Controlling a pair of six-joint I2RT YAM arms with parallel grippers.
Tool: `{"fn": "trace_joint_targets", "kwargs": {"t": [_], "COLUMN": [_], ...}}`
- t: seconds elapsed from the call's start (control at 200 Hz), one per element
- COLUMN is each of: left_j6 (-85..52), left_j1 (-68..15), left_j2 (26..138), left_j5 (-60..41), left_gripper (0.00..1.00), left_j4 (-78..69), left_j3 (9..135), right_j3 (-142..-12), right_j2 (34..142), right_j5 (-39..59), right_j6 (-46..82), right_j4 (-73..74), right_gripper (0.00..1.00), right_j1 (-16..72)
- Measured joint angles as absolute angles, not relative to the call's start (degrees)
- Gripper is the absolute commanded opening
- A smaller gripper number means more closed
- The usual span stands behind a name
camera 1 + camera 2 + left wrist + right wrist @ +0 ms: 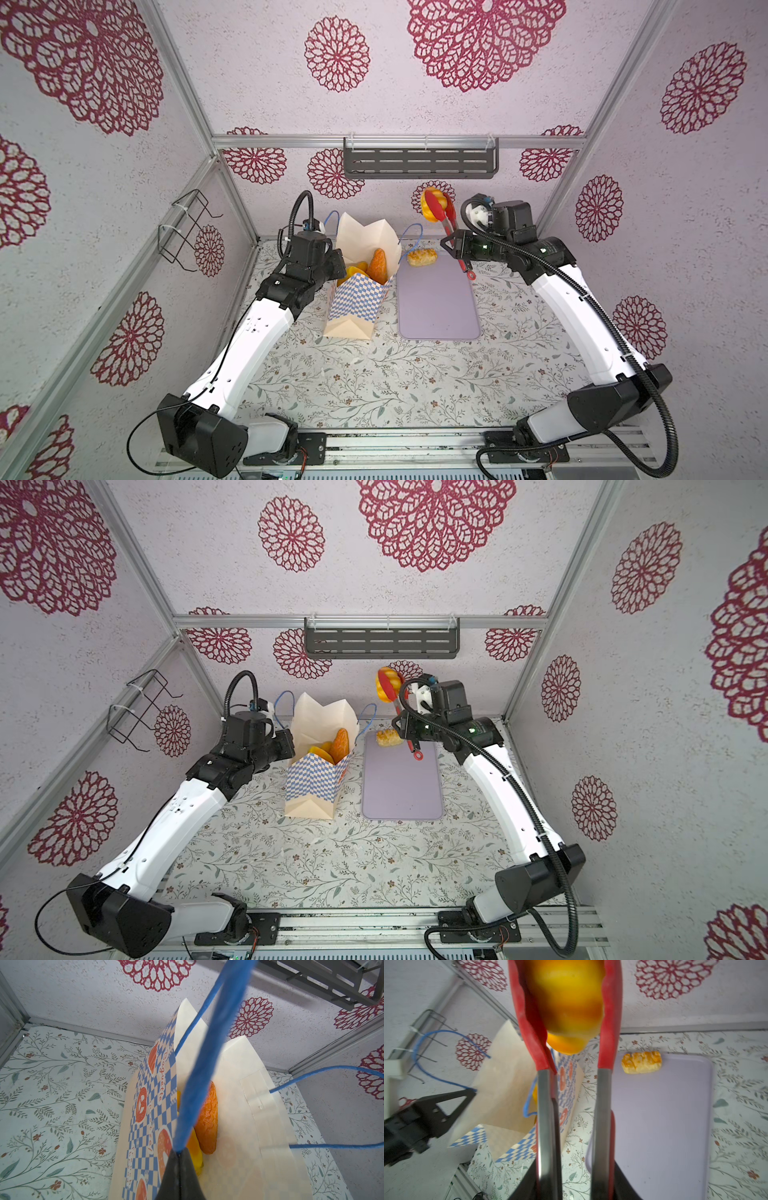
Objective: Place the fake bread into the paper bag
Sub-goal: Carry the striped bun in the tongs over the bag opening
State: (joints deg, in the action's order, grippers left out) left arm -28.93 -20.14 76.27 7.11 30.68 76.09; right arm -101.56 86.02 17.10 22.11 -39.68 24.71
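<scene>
The paper bag (357, 299) (316, 779) stands open on the left of the table. My left gripper (179, 1155) is shut on the bag's blue cord handle (207, 1053) at its left rim. Inside the bag sit an orange-brown loaf (377, 263) (207, 1118) and a yellow piece of fake bread (195, 1147). My right gripper (575, 1167) (457, 245) is shut on red tongs (544, 1105) (405, 721). The tongs clamp a glossy yellow roll (432, 203) (569, 1001), raised above the tray's far end, right of the bag. A braided pastry (422, 257) (641, 1062) lies on the tray's far edge.
The lilac tray (436, 303) (401, 787) lies flat right of the bag. A grey slotted shelf (419, 160) hangs on the back wall and a black wire rack (187, 228) on the left wall. Walls enclose the floral table on three sides.
</scene>
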Motion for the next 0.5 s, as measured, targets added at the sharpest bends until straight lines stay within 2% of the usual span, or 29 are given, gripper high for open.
{"fn": "trace_joint_targets", "kwargs": {"t": [0.38,0.5], "left_j6": [-29.17,-29.21], "left_j1": [-20.14,-20.14], "left_j2": [76.53,76.53], "left_j5": [6.85,6.79], "left_gripper": [0.0,0.0], "left_j4": [30.65,30.7], "left_j3": [76.58,76.77], "right_j3": [-104.99,-104.99], "right_j2": [90.5,93.25], "right_j5": [21.12,20.97], "right_j6": [21.45,20.91], "right_j4": [-40.18,-42.0], "right_gripper": [0.4,0.44], "right_j1": [33.82,35.4]}}
